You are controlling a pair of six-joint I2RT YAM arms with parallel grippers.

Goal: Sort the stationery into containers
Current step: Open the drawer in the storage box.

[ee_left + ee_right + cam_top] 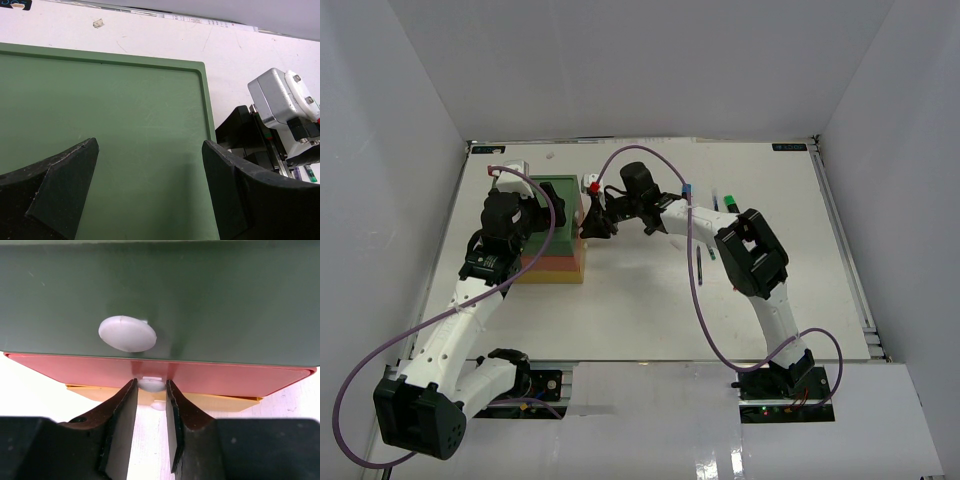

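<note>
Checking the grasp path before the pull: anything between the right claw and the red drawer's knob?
Nothing visible. The red drawer's knob sits between the fingers of the right claw, with the green drawer's knob above and clear of them. Whether the fingers touch it is unclear.

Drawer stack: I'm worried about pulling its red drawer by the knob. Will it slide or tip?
Probably slides: the drawer stack looks like light plastic, loose on the table. Tipping seems unlikely; it is squat. The small smooth knob may slip.
</note>
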